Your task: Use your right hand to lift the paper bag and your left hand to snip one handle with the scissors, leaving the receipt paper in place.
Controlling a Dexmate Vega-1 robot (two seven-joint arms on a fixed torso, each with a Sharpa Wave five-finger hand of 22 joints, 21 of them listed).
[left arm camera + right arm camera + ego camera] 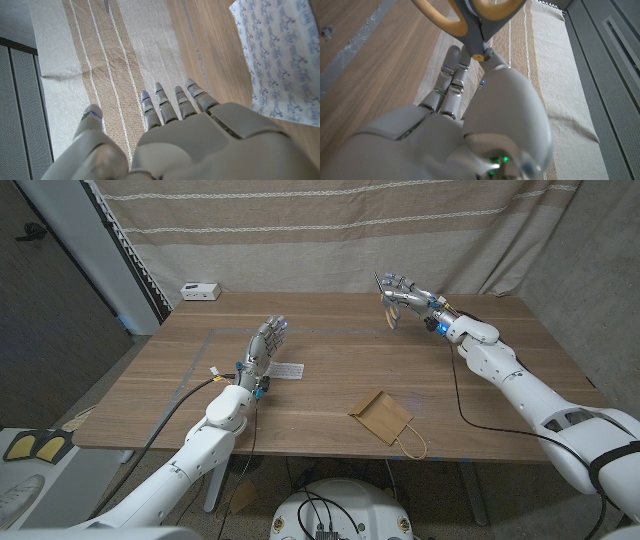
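A flat brown paper bag (380,416) lies near the table's front edge, its thin handle (412,443) looping toward the edge. The white receipt paper (287,370) (280,60), printed in blue, lies to the bag's left. My left hand (262,350) (190,135) is raised just left of the receipt, fingers apart and holding nothing. Over the far right of the table my right hand (405,295) (470,115) grips the scissors (384,300) (470,20), whose yellow and grey handles stick out past its fingers. Both hands are well away from the bag.
A small white box (200,291) sits at the table's far left corner. A striped curtain (330,230) hangs behind the table. A black cable (462,405) runs along my right arm over the table.
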